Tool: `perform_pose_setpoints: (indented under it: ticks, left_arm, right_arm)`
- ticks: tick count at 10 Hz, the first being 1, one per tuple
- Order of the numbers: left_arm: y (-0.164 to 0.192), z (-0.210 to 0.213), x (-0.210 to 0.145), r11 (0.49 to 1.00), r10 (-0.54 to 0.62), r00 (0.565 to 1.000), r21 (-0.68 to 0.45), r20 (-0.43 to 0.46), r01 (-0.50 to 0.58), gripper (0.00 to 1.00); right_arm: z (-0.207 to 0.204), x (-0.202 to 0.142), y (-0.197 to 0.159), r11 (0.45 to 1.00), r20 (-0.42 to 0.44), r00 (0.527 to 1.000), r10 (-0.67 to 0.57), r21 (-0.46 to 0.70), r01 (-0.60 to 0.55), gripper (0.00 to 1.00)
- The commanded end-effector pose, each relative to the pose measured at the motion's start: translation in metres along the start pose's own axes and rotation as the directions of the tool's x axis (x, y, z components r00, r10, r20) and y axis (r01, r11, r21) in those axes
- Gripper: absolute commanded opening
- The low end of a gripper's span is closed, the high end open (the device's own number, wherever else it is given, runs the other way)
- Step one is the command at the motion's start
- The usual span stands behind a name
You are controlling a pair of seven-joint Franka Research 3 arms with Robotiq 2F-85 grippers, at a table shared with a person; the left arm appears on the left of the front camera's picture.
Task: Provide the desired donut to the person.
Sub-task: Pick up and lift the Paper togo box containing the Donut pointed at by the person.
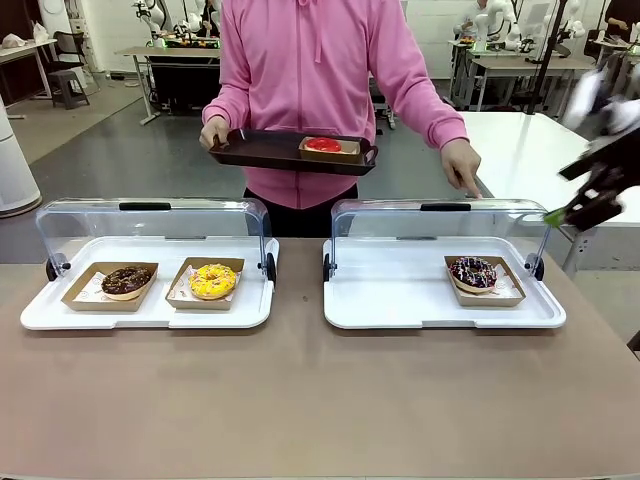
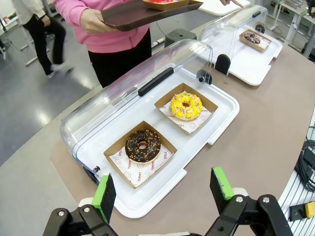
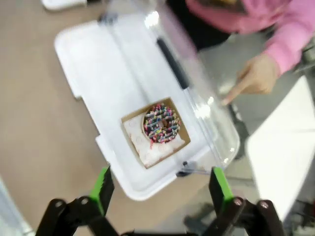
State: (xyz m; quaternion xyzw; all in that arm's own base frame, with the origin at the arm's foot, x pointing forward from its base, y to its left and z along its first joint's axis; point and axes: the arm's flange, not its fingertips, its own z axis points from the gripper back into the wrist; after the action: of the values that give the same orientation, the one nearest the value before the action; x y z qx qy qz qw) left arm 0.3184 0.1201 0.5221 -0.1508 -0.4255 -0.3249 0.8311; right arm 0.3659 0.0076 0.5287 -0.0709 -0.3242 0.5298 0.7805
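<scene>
The person stands at the far side, one hand holding a dark tray that carries a red donut in a box. The other hand points a finger down at the right case, over a dark donut with coloured sprinkles. My right gripper hovers open above that case's right end, holding nothing. My left gripper is open and empty, above the table in front of the left case, which holds a chocolate donut and a yellow donut.
Both white trays have their clear lids swung up at the back. The brown table stretches bare in front of them. A white table stands behind at the right.
</scene>
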Motion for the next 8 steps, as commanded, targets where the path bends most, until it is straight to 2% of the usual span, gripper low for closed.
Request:
perform_pose_setpoints:
  ticks: [1,3,5,6,8]
  left_arm:
    - [0.001,0.000,-0.001,1.000,0.007,1.000,-0.007,0.012,-0.007,1.00]
    - [0.001,0.000,-0.001,1.000,0.007,1.000,-0.007,0.012,-0.007,1.00]
    - [0.001,0.000,-0.001,1.000,0.007,1.000,-0.007,0.012,-0.007,1.00]
    - [0.001,0.000,-0.001,1.000,0.007,1.000,-0.007,0.012,-0.007,1.00]
    - [0.001,0.000,-0.001,1.000,0.007,1.000,-0.007,0.012,-0.007,1.00]
  right_arm:
    - [-0.066,-0.011,0.032,0.994,-0.168,0.979,0.112,0.012,-0.112,1.00]
    - [-0.105,-0.022,0.046,0.977,-0.262,0.941,0.213,0.058,-0.204,1.00]
    - [-0.144,-0.034,0.053,0.964,-0.311,0.918,0.247,0.172,-0.201,1.00]
    - [-0.157,-0.039,0.052,0.964,-0.284,0.930,0.233,0.192,-0.183,1.00]
    - [-0.179,-0.048,0.043,0.947,-0.277,0.918,0.284,0.233,-0.223,1.00]
